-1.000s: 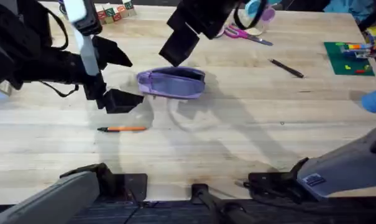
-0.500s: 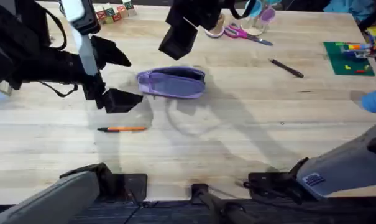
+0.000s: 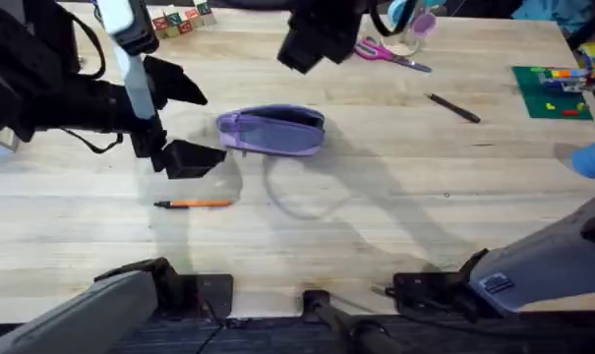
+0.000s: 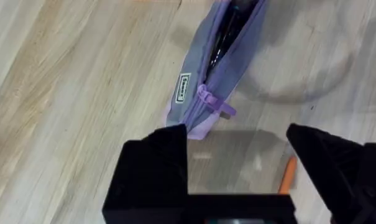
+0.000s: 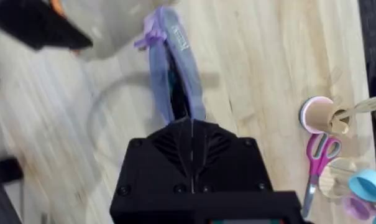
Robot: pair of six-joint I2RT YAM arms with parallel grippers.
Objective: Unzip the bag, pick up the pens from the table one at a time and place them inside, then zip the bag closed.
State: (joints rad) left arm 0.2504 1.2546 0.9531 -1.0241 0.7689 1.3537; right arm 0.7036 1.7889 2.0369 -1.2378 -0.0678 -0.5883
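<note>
- Overhead view placed the bag (image 3: 271, 131) near the middle of the table (image 3: 395, 206), lying on its side with its zip end toward the left gripper (image 3: 184, 123).
- Left gripper hung just beside that end, its black fingers (image 4: 151, 163) spread wide and grasping nothing.
- Left wrist view showed the bag's zip parted, a dark gap running along the top, the purple zip pull (image 4: 210, 101) at the near end.
- Orange pen (image 3: 194, 204) lay on the table, apart from the bag, nearer the arm bases.
- Black pen (image 3: 452, 108) lay well off to the right.
- Right gripper (image 3: 312, 39) hovered above and beyond the bag; in the right wrist view its fingers were pressed together, empty.
- Pink-handled scissors (image 3: 388, 55) rested near the far edge.
</note>
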